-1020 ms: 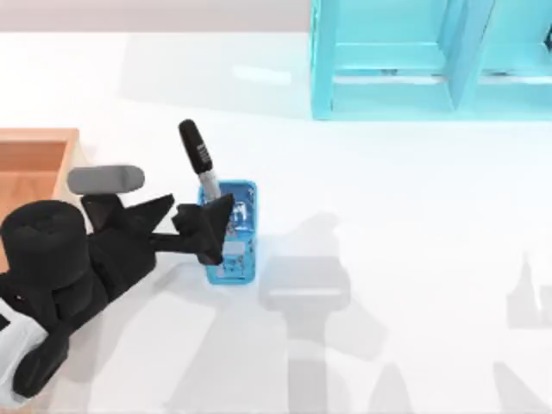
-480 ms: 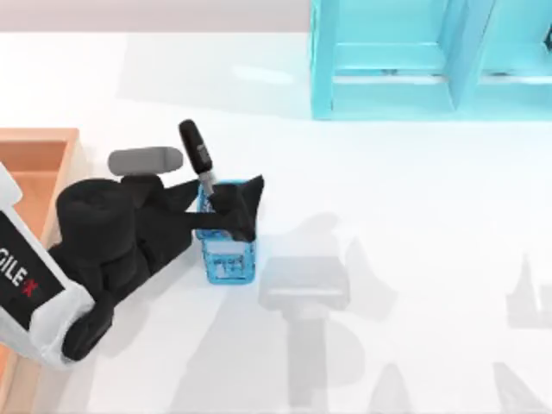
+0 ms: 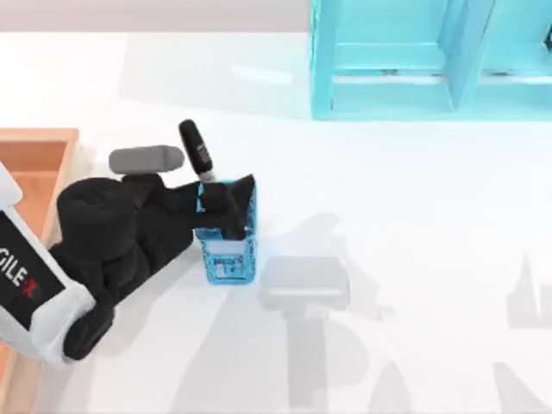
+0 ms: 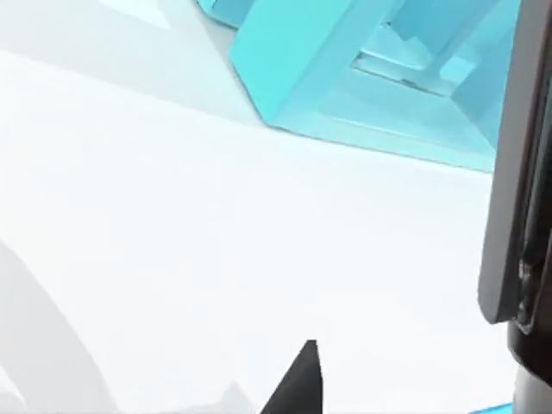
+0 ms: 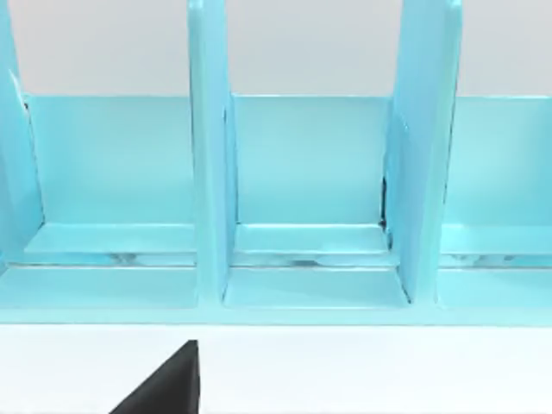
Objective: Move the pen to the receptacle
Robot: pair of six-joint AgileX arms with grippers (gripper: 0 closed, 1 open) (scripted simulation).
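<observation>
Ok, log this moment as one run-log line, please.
left claw: at pen in blue cup | pen: standing tilted in cup, not lifted | tray: left table edge

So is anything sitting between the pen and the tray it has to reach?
Mostly the left arm itself. The pen stands tilted in the blue cup, so the cup's walls ring its lower end. The left gripper is at the cup, and the arm's bulk lies across the table toward the tray at the left.
</observation>
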